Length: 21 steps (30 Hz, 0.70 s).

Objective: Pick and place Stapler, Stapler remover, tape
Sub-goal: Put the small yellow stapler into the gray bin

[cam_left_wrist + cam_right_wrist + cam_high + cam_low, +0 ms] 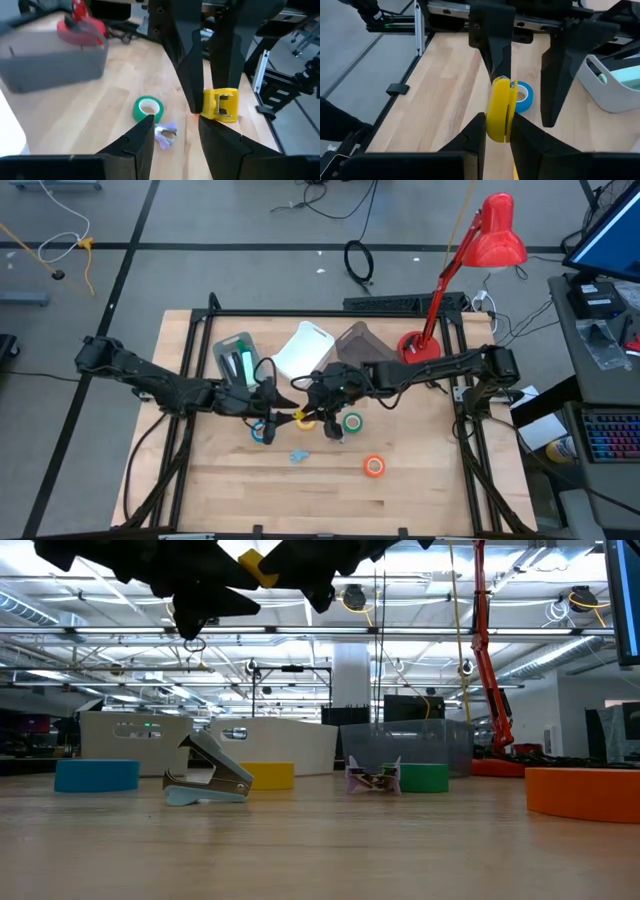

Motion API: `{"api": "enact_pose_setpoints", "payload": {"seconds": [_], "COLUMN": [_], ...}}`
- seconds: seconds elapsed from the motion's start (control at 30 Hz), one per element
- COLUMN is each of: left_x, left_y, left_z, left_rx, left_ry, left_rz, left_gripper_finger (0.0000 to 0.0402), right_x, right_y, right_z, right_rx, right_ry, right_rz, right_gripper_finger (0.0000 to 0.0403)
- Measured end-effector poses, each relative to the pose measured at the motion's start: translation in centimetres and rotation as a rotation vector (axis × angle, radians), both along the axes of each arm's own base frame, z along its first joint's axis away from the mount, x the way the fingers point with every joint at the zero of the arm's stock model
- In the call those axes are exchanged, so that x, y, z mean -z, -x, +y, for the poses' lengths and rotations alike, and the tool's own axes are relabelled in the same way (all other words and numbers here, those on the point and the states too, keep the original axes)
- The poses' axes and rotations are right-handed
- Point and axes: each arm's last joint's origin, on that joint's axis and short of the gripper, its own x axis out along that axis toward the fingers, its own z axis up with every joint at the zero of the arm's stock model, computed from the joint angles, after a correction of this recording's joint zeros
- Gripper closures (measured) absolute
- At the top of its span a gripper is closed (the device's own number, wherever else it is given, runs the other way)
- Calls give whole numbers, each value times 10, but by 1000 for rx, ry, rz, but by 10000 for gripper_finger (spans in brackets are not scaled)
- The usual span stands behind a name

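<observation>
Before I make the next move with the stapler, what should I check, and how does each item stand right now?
1. Right claw grip on the yellow stapler: ok, shut on it.
2. Stapler off the table: ok, the low view shows it high above the wood.
3. Left claw ready to receive: ok, open, close to the stapler, not gripping.
4. Space beneath the claws: not ok, the blue tape, green tape and yellow tape lie nearby.
5. Staple remover: ok, lying on the table, untouched.
6. Which bin takes the stapler: cannot tell.
</observation>
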Motion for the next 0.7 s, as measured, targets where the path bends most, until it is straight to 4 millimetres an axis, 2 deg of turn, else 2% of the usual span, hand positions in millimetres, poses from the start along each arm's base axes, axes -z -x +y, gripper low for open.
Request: {"api": "enact_pose_setpoints", "payload": {"seconds": [0.13,0.37,0.7], "left_x": [4,4,-6], "left_y": [4,4,-3], "left_z": [-3,-4,7], "left_rx": [36,73,31], "left_ry": [56,68,31], "left_rz": [63,66,-52], "left_gripper_finger": [245,245,245], "right_x": [2,2,2], "right_y": [0,0,0], "right_z": [-5,-5,-6], "right_rx": [24,21,22], "right_ry": [-3,-4,-3], "right_rz": [16,25,25], "right_gripper_finger": [344,344,344]}}
